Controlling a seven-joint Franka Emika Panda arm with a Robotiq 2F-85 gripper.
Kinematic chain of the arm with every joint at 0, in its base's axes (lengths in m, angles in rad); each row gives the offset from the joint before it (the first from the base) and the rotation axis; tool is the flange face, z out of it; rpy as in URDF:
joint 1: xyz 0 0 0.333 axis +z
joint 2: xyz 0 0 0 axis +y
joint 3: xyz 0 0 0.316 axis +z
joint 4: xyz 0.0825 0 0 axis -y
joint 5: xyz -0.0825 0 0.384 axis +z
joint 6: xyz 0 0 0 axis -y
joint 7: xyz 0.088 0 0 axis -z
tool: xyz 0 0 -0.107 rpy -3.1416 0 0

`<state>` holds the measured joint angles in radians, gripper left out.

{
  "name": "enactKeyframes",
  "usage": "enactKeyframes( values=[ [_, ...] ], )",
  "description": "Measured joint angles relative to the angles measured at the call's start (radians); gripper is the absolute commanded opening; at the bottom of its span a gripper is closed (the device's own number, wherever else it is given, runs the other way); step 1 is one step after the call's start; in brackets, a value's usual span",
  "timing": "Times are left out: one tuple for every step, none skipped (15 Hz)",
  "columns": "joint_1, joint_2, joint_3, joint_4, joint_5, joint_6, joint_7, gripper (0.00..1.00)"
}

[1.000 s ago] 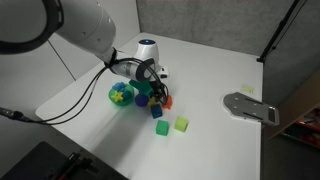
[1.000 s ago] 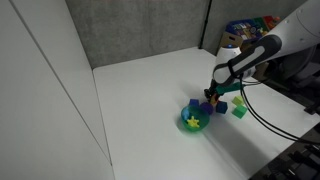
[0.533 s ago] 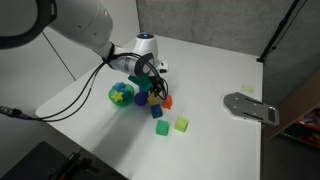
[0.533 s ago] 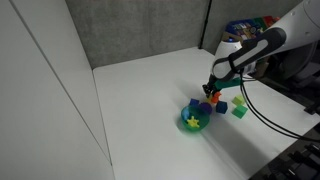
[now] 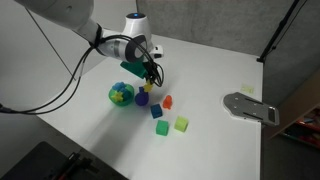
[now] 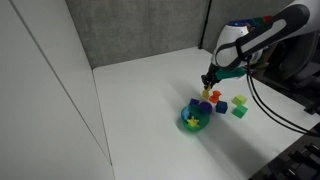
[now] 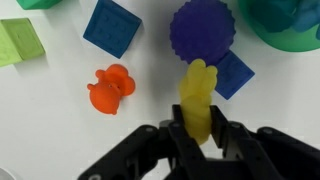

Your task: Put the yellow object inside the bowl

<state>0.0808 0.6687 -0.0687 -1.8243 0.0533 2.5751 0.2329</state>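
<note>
Pinching the yellow object point(image 7: 198, 90) by its lower end: pincer point(image 7: 197, 132), bottom centre of the wrist view. Object juts up toward frame centre, overlapping a purple ball point(image 7: 203, 30). Bowl point(image 7: 290, 25): upper right corner, on the white counter point(image 7: 40, 120).

The little toy point(image 7: 198, 92) was bright yellow, the bowl point(image 7: 276, 30) teal green, the gripper point(image 7: 198, 127) black, the table point(image 7: 50, 125) white, with an orange toy point(image 7: 110, 88), a purple ball point(image 7: 202, 28), a blue cube point(image 7: 112, 27) and a lime-green cube point(image 7: 20, 42).
</note>
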Motion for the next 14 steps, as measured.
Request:
enactKeyframes(
  values=[
    [0.003, -0.023, 0.005, -0.022, 0.0, 0.0, -0.001, 0.1],
    [0.006, -0.049, 0.013, -0.048, 0.0, 0.0, -0.003, 0.09],
    [0.009, -0.073, 0.021, -0.071, 0.0, 0.0, -0.005, 0.09],
    [0.013, -0.097, 0.028, -0.096, 0.0, 0.0, -0.006, 0.09],
    [0.018, -0.12, 0.035, -0.12, 0.0, 0.0, -0.006, 0.09],
    [0.023, -0.143, 0.042, -0.146, -0.002, 0.0, -0.007, 0.1],
    [0.029, -0.165, 0.048, -0.173, -0.005, 0.0, -0.007, 0.1],
    [0.035, -0.185, 0.054, -0.201, -0.007, 0.0, -0.008, 0.1],
    [0.041, -0.203, 0.06, -0.227, -0.01, 0.0, -0.011, 0.1],
    [0.048, -0.217, 0.066, -0.251, -0.013, 0.001, -0.013, 0.1],
    [0.054, -0.226, 0.072, -0.271, -0.016, 0.005, -0.015, 0.1],
    [0.061, -0.23, 0.078, -0.286, -0.018, 0.014, -0.015, 0.1],
    [0.067, -0.23, 0.084, -0.299, -0.021, 0.026, -0.016, 0.1],
    [0.076, -0.228, 0.088, -0.31, -0.029, 0.043, -0.016, 0.1]
  ],
)
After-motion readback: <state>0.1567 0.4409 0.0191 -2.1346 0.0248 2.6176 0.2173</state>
